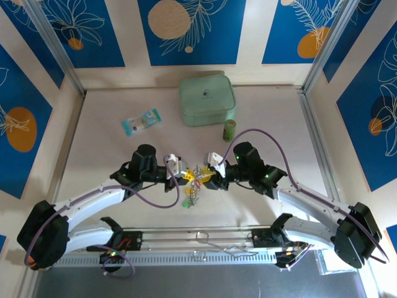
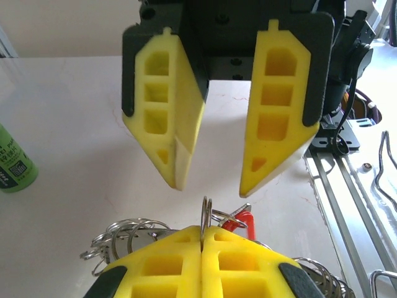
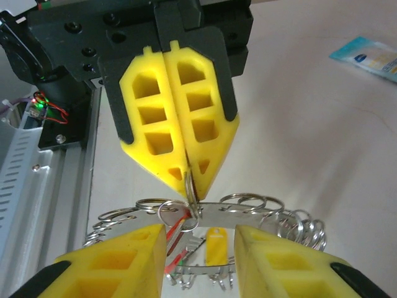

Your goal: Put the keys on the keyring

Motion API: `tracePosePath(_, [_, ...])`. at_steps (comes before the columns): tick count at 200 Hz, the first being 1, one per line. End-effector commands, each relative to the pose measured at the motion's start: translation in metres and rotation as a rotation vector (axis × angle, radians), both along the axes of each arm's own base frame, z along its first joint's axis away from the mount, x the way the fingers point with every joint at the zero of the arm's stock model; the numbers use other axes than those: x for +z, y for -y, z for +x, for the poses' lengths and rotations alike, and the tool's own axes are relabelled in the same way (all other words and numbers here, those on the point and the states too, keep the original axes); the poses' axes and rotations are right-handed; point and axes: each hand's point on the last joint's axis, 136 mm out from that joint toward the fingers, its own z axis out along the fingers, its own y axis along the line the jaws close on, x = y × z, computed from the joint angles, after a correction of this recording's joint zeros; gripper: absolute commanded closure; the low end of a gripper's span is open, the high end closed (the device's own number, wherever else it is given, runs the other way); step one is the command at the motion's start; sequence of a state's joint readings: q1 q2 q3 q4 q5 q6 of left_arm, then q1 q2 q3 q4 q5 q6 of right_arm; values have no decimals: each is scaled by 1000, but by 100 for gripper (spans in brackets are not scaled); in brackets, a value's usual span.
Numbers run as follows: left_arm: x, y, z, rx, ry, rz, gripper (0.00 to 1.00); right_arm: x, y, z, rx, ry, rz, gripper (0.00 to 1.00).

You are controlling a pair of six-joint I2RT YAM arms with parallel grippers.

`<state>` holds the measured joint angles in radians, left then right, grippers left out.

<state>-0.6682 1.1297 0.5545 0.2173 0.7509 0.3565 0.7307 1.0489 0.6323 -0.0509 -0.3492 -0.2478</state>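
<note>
Two grippers meet above the keyring (image 3: pixel 291 223). Left gripper (image 2: pixel 203 231) is closed on one small ring (image 2: pixel 206 212); right gripper (image 3: pixel 200 231) stands open, empty.

I can't read a single word here. My green bottle (image 2: pixel 11 162), just in front of the right corner of the mint-green case (image 1: pixel 207 99) on the far side, wears a white-and-dark label too blurred to read. The case carries a small dark emblem, and the blue-and-white packet (image 1: pixel 141 121) to its left has print too small to make out.
</note>
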Motion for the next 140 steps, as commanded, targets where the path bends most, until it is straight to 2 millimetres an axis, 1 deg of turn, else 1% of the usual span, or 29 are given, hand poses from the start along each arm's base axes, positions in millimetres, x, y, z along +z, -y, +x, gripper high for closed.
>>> tracePosePath(1, [20, 6, -3, -30, 34, -75, 100, 6, -3, -4, 10, -29, 46, 65])
tracePosePath(27, [20, 6, -1, -22, 41, -75, 100, -3, -1, -5, 5, -56, 25, 64])
tracePosePath(49, [20, 6, 0, -17, 41, -75, 100, -5, -3, -7, 14, -69, 20, 64])
tracePosePath(76, [21, 7, 0, -19, 43, -78, 100, -9, -3, -5, 4, -66, 3, 68])
tracePosePath(101, [23, 7, 0, -19, 46, -83, 100, -13, -1, -6, 10, -67, -23, 69])
tracePosePath(112, [23, 7, 0, -19, 46, -86, 100, -14, -1, -7, 12, -67, -28, 72])
tracePosePath(130, [23, 7, 0, -19, 46, -92, 100, -12, -2, -7, 15, -62, -24, 83])
tracePosePath(140, [24, 7, -1, -21, 46, -93, 100, -10, -2, -6, 17, -57, -22, 86])
